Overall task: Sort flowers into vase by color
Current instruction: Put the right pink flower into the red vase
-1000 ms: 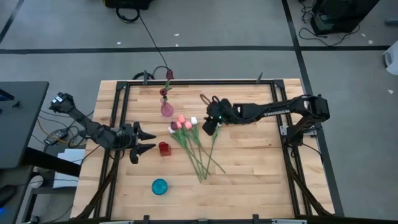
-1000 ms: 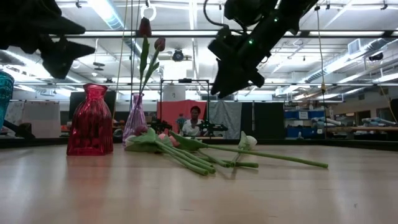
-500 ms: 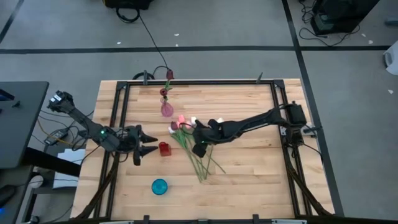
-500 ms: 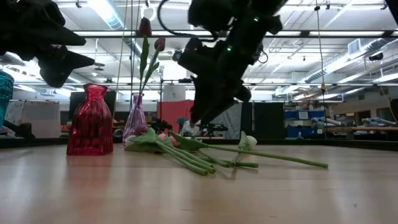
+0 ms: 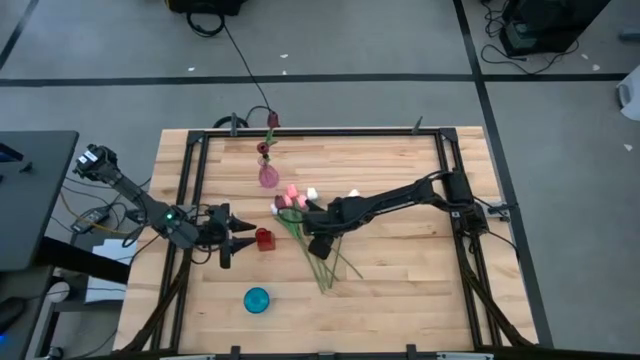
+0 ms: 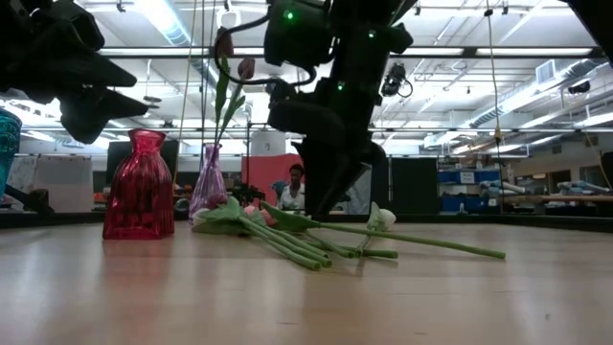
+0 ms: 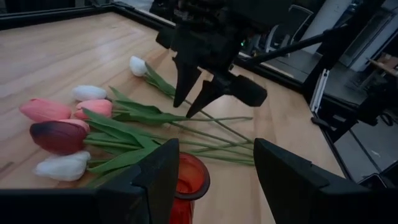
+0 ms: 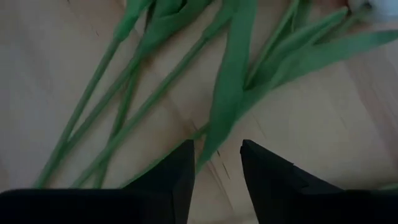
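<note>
The flowers [image 5: 300,212] lie in a loose pile mid-table, heads toward the far-left and stems toward the near edge. In the left wrist view [image 7: 118,121] I see pink, white and one maroon head. My right gripper [image 5: 318,242] hangs open just over the stems [image 8: 230,106], fingers pointing down, a leaf below the gap. In the low view [image 6: 323,203] its tips stand slightly above the stems. My left gripper [image 5: 234,243] is open, held level beside the red vase [image 5: 263,238], whose rim [image 7: 189,177] shows between its fingers. Maroon tulips stand in the pink vase [image 5: 268,175].
A teal vase [image 5: 257,299] stands near the table's near-left part. The pink vase [image 6: 208,182] and the red vase [image 6: 140,187] stand left of the pile. A black frame [image 5: 320,131] runs along the table's edges. Bare wood lies right of the flowers.
My right gripper has moved from beside the flower heads toward the near edge and has come down over the flower stems. My left gripper has shifted slightly toward the near edge by the red vase. The flowers have kept their place.
</note>
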